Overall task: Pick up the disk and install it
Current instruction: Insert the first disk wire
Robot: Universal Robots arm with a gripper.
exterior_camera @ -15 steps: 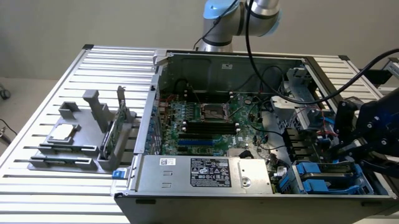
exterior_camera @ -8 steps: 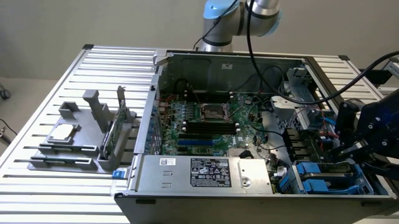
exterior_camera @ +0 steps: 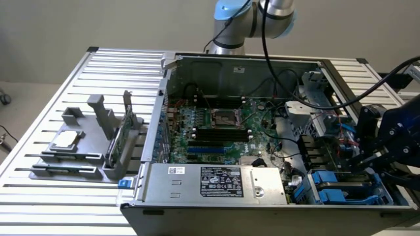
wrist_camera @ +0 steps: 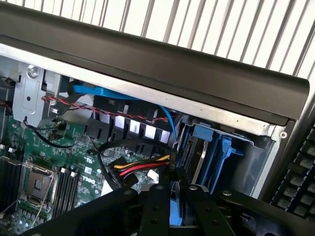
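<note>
My black gripper (exterior_camera: 369, 158) hangs over the open computer case's drive bay, at the exterior view's right. In the wrist view its two fingers (wrist_camera: 155, 206) stand close together, and the black connector of a cable with coloured wires is between their tips. Just beyond the gripper (wrist_camera: 175, 191) is the drive bay (wrist_camera: 209, 145) with blue plastic carriers (exterior_camera: 331, 184) and its slots. The connector is near the bay, and I cannot tell whether they touch.
The case lies open on a slatted metal table (exterior_camera: 59, 196). Inside are the motherboard (exterior_camera: 217, 128), the power supply (exterior_camera: 217, 181) and a loop of coloured cables (wrist_camera: 142, 167) beside the bay. A grey fixture (exterior_camera: 78, 157) at the exterior view's left holds a square chip (exterior_camera: 66, 140) and a green card (exterior_camera: 121, 135).
</note>
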